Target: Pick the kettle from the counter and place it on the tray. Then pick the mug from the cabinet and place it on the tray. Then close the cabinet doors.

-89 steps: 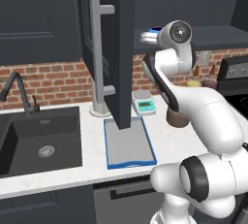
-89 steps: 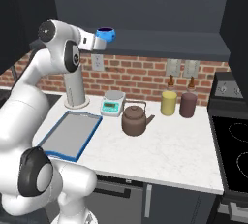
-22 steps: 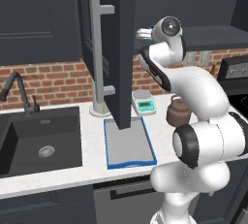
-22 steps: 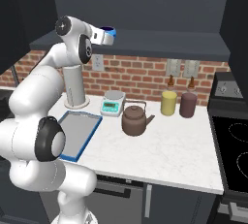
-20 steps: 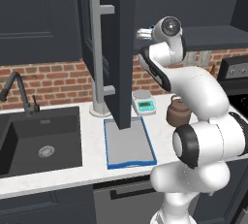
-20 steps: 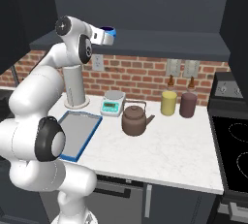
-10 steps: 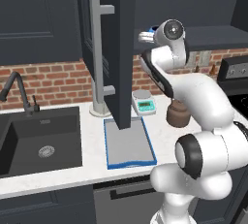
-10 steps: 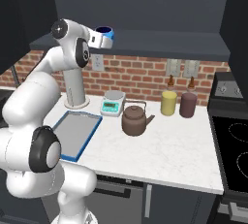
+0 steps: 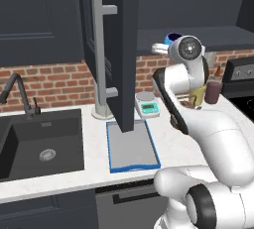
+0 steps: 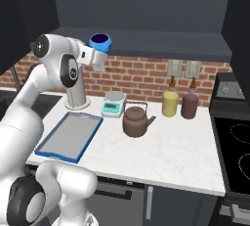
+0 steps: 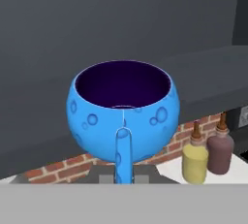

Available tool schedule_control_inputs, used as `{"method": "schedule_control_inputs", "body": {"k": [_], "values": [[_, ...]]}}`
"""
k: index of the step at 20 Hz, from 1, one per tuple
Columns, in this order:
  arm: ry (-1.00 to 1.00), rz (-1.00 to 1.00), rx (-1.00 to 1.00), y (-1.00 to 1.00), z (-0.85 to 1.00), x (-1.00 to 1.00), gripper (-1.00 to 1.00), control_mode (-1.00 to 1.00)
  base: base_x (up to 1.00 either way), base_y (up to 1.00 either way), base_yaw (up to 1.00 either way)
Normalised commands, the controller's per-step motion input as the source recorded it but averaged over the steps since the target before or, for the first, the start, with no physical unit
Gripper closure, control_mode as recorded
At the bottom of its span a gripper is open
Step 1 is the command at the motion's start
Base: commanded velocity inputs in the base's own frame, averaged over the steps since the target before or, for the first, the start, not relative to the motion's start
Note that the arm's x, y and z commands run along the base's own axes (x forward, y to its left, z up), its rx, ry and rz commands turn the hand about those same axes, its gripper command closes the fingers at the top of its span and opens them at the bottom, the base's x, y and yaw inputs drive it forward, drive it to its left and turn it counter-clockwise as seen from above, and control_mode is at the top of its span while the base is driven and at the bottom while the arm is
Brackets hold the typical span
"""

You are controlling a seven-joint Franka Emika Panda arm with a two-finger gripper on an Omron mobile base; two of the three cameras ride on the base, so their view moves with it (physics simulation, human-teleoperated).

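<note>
Since a moment ago my gripper (image 10: 97,54), clamped on the small rounded bright blue mug (image 10: 100,41), has swung slightly right, clear of the cabinet shelf. Squat brown kettle (image 10: 135,121) sits mid-counter, flat grey blue-rimmed tray (image 10: 68,135) bare; doors open.

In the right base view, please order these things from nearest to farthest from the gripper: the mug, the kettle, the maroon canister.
1. The mug: at the gripper itself, held up by the cabinet shelf.
2. The kettle: on the counter below, right of the tray.
3. The maroon canister: farthest right, by the brick wall.
</note>
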Motion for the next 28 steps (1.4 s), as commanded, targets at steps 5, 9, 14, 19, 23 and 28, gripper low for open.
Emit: {"method": "schedule_control_inputs", "body": {"k": [5,9,14,19,23,28], "values": [[0.00,-0.06,0.00,0.01,-0.04,-1.00,1.00,-1.00,0.00,0.00,0.00],[0.01,0.00,0.00,0.03,-0.06,-1.00,1.00,-1.00,0.00,0.00,0.00],[0.13,0.00,0.00,0.16,-0.32,-0.80,1.00,-1.00,0.00,0.00,0.00],[0.16,0.07,0.00,0.20,-0.65,-0.50,1.00,-1.00,0.00,0.00,0.00],[0.16,0.14,0.00,0.20,-0.72,-0.20,1.00,-1.00,0.00,0.00,0.00],[0.13,0.24,0.00,0.14,-0.63,0.06,1.00,-1.00,0.00,0.00,0.00]]}}
